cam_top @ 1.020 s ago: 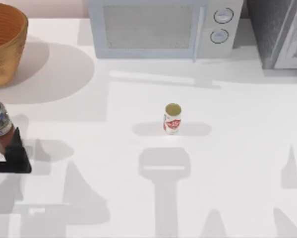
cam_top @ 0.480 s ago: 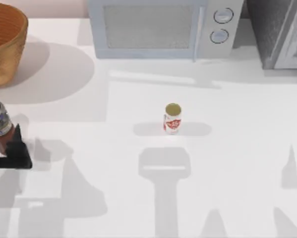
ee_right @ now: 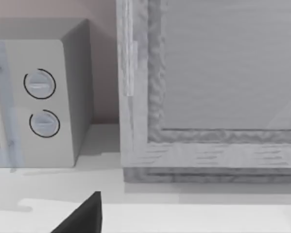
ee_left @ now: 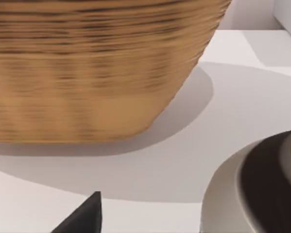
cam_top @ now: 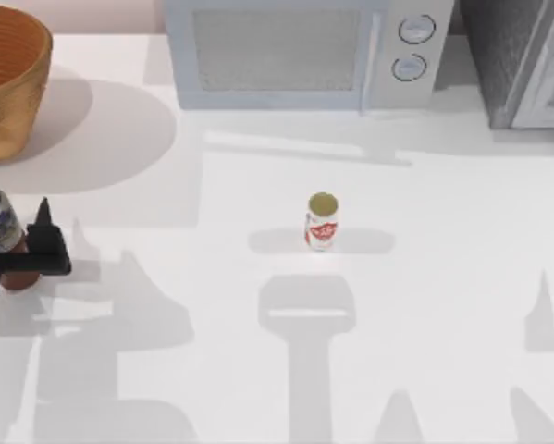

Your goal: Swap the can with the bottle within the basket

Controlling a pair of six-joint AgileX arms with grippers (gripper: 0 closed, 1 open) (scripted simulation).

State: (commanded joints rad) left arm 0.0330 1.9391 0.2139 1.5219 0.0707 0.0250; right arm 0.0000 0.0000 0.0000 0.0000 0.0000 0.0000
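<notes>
Open table [cam_top: 443,305] around can [cam_top: 322,222]; microwave [cam_top: 300,51] behind.

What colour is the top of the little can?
Dull gold-green, above a white side with red markings; the can shows best in the top view.

Upright can [cam_top: 322,221] mid-table, outside basket [cam_top: 10,79]

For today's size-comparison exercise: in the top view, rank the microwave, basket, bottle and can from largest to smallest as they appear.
1. Microwave
2. Basket, partly cut off by the frame edge
3. Bottle, partly hidden at the edge
4. Can
</notes>
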